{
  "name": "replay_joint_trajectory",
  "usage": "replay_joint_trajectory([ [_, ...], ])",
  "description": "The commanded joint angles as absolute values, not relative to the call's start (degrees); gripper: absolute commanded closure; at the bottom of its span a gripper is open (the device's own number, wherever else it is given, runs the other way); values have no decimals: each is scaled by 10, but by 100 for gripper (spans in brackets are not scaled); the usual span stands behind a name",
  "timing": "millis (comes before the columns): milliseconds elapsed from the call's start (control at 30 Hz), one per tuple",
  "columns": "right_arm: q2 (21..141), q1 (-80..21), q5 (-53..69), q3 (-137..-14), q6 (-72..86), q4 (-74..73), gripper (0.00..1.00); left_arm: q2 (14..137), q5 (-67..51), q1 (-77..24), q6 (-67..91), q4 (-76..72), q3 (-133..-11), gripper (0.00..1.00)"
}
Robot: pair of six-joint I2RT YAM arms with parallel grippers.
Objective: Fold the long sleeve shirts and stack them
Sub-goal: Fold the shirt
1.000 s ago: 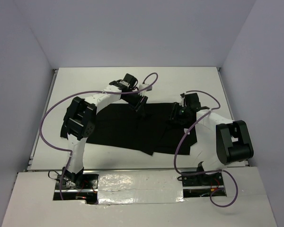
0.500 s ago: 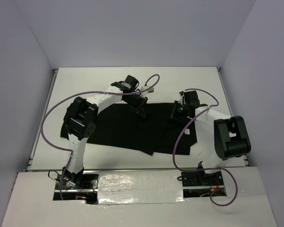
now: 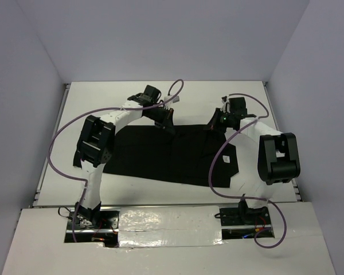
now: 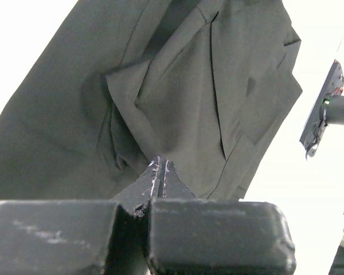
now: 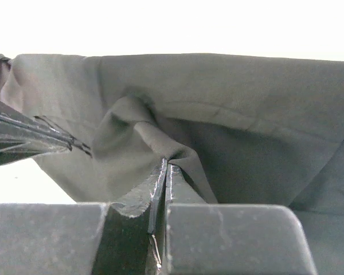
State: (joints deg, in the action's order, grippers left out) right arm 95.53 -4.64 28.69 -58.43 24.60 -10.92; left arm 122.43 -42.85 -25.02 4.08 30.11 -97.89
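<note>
Partly cropped, shirt sits pinched in left gripper and right gripper.

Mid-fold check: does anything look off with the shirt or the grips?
Nothing is damaged or spilled. The shirt lies a little skewed on the table, its near edge slanting. The left gripper and right gripper are each shut on a puckered ridge of cloth near its far edge.
</note>
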Motion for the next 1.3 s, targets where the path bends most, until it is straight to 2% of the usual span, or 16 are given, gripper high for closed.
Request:
replay_joint_trajectory([
  [0, 970, -33, 301, -620, 224, -126, 100, 1247, -446, -252, 55, 290, -1003, 100],
  [67, 975, -33, 304, -625, 215, -135, 100, 1254, -446, -257, 56, 301, -1015, 85],
  [100, 976, -33, 310, -622, 215, -134, 100, 1257, -434, -260, 55, 304, -1022, 67],
  [167, 976, -33, 313, -612, 216, -132, 100, 1262, -399, -269, 54, 314, -1030, 58],
  [300, 980, -33, 317, -610, 212, -134, 98, 1289, -389, -272, 69, 315, -1045, 51],
  [400, 986, -33, 317, -618, 205, -142, 86, 1293, -412, -272, 74, 307, -1049, 50],
  [433, 988, -33, 317, -620, 203, -146, 76, 1290, -415, -272, 77, 301, -1047, 50],
  [533, 986, -33, 316, -614, 194, -154, 63, 1287, -413, -272, 85, 285, -1047, 49],
  [633, 983, -33, 322, -597, 199, -147, 60, 1299, -414, -272, 84, 290, -1050, 51],
  [700, 983, -33, 331, -585, 208, -136, 60, 1307, -421, -272, 87, 289, -1044, 57],
  [867, 985, -38, 343, -569, 225, -118, 59, 1306, -444, -272, 98, 270, -1035, 87],
  [933, 991, -38, 336, -567, 223, -120, 60, 1305, -450, -272, 98, 269, -1039, 95],
  [967, 994, -38, 333, -568, 222, -120, 62, 1303, -453, -272, 100, 267, -1040, 100],
  [1000, 998, -38, 325, -570, 222, -122, 76, 1302, -457, -272, 101, 265, -1038, 100],
  [1100, 992, -33, 305, -577, 219, -128, 99, 1285, -469, -269, 108, 247, -1020, 100],
  [1267, 969, -4, 303, -576, 207, -126, 100, 1206, -464, -239, 181, 112, -908, 100],
])
